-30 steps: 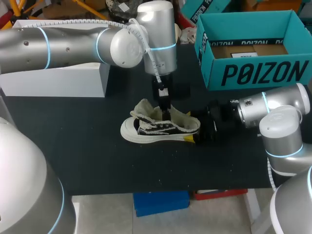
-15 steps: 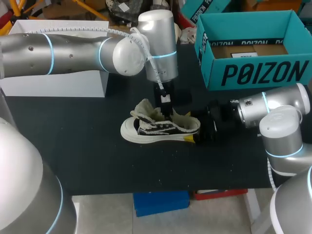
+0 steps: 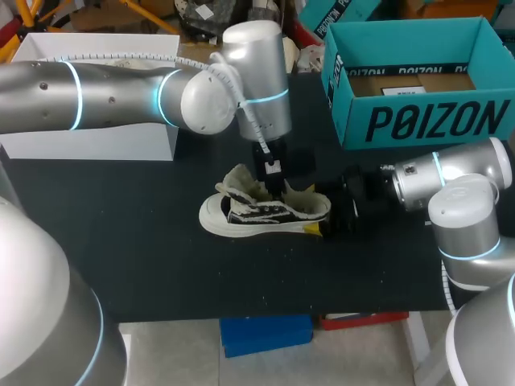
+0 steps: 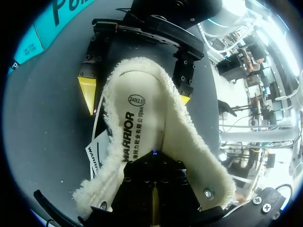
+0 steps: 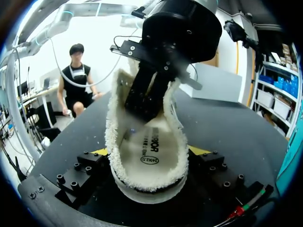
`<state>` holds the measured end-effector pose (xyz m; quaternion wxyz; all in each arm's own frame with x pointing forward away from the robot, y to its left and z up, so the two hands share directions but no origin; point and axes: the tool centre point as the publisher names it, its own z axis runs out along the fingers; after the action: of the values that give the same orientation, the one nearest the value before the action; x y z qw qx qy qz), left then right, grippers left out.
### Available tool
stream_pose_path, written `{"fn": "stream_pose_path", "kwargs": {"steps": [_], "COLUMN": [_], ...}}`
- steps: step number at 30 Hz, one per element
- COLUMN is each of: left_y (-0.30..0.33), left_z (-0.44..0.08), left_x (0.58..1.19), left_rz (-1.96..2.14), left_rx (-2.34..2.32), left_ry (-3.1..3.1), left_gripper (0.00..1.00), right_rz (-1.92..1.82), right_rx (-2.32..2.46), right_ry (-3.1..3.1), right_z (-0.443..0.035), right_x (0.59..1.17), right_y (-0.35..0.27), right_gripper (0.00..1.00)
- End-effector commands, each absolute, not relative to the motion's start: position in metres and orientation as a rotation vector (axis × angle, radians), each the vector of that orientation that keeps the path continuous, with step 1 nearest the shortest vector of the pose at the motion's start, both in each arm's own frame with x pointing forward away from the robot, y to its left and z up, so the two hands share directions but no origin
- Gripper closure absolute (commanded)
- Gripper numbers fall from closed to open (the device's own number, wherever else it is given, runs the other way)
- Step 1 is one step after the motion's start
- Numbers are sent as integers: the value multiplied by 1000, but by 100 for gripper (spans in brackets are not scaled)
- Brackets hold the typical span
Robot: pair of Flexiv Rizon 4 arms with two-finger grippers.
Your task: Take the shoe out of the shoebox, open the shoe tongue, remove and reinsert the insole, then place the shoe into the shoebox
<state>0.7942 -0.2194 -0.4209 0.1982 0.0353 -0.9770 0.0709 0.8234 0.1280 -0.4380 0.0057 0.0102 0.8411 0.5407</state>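
A black-and-white shoe with a fleecy cream lining lies on the black table, toe to the left. My left gripper comes down into its opening. In the left wrist view that gripper is shut, its tips resting on the printed insole inside the shoe. My right gripper is at the heel. Its yellow fingertips press the heel from both sides, as the right wrist view shows around the shoe. The teal shoebox stands open at the back right.
A white box stands at the back left, under my left arm. Black tabletop lies bare in front of and to the left of the shoe.
My left arm's wrist has shifted a little, with its gripper staying inside the shoe. The shoe and my right arm have not moved.
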Motion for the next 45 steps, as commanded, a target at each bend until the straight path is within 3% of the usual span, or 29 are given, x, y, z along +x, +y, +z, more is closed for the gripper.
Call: {"fn": "stream_pose_path", "kwargs": {"steps": [1,5,13,23,40,45], "left_y": [-221,-223,-217,-204,-181,-183], "left_z": [-435,-436,-442,-451,-479,-477], "left_x": [785,783,791,803,830,839], "left_rz": [217,202,59,-108,-153,-34], "left_rx": [86,67,149,233,190,188], "left_ry": [-2731,-2749,-2924,-3285,-3573,-3624], "left_gripper": [57,45,59,53,54,66], "right_rz": [1691,1691,1691,1691,1691,1691], "right_rx": [35,35,35,35,35,35], "right_ry": [2633,2633,2633,2633,2633,2633], "right_z": [-442,-442,-442,-442,-442,-442], "right_x": [825,825,825,825,825,825], "right_y": [130,130,130,130,130,130], "right_gripper": [100,100,100,100,100,100]}}
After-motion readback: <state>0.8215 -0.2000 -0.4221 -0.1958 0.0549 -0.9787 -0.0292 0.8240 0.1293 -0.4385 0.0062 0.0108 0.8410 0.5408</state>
